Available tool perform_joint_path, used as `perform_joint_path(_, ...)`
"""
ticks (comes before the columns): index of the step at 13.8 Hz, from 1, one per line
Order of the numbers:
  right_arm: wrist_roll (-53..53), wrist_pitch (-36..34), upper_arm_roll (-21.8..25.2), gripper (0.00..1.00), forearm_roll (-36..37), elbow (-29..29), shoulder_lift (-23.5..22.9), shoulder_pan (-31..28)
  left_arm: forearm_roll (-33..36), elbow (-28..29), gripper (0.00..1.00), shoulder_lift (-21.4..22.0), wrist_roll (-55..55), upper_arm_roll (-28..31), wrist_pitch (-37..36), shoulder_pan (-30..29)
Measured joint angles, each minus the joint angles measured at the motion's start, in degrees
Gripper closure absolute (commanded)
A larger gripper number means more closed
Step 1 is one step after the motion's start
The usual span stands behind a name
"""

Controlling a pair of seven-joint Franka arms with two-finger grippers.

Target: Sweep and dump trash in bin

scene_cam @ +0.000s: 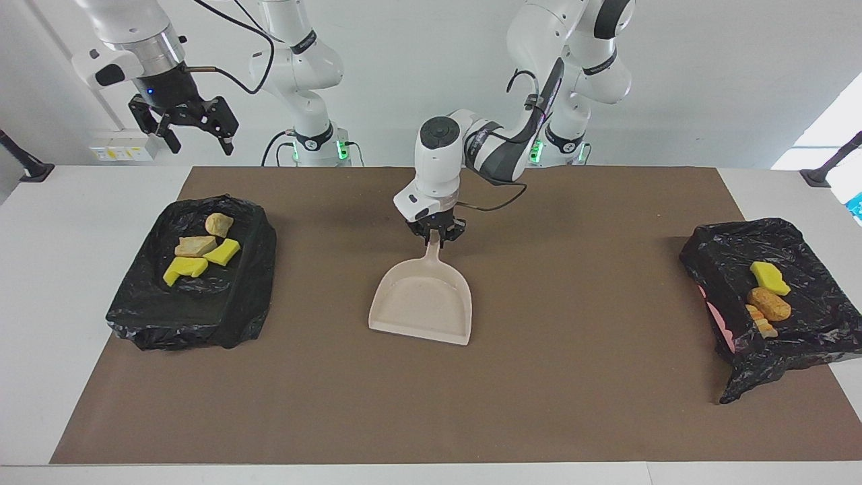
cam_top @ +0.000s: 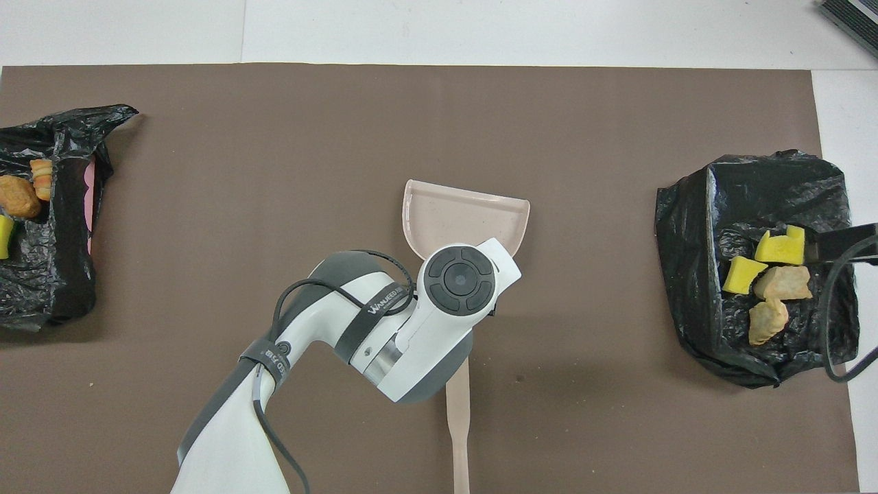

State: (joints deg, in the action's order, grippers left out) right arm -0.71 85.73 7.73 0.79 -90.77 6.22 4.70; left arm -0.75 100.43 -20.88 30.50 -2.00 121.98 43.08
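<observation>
The beige dustpan (scene_cam: 421, 303) (cam_top: 466, 219) lies flat on the brown mat mid-table, its handle pointing toward the robots. My left gripper (scene_cam: 436, 237) is down at the tip of that handle; in the overhead view the wrist hides it. The trash, yellow pieces and tan chunks (scene_cam: 199, 249) (cam_top: 761, 274), lies in the black-lined bin (scene_cam: 222, 303) (cam_top: 686, 274) at the right arm's end. My right gripper (scene_cam: 195, 138) hangs open and empty, high over that end of the table.
A second black-lined bin (scene_cam: 808, 330) (cam_top: 62, 274) at the left arm's end holds a yellow piece and brown chunks (scene_cam: 768, 296). The beige brush (cam_top: 458, 425) lies nearer to the robots than the dustpan, partly under the left arm.
</observation>
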Motion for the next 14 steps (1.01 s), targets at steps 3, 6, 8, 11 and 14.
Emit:
perform_joint_path(3, 0.27, 0.0, -0.16, 0.0, 0.38, 0.02, 0.06, 0.18, -0.02, -0.71, 0.0, 1.57, -0.19, 0.97, -0.51, -3.81)
perform_joint_path(6, 1.48, 0.0, -0.22, 0.0, 0.72, 0.02, 0.17, 0.18, -0.03, -0.98, 0.0, 3.63, -2.57, 1.34, -1.75, -10.0)
perform_joint_path(8, 1.52, 0.0, -0.22, 0.0, 0.75, 0.02, 0.17, 0.18, -0.06, -1.9, 0.0, 4.15, -8.98, 1.41, -3.76, -14.68)
perform_joint_path(11, 1.52, 0.0, -0.21, 0.0, 0.74, 0.06, 0.21, 0.18, -0.24, -3.83, 0.0, 5.54, -20.22, 1.46, -8.18, -21.05)
perform_joint_path(14, 1.52, 0.0, -0.21, 0.0, 0.74, 0.07, 0.21, 0.18, -0.29, -4.64, 0.0, 10.17, -25.1, 1.67, -12.47, -25.99)
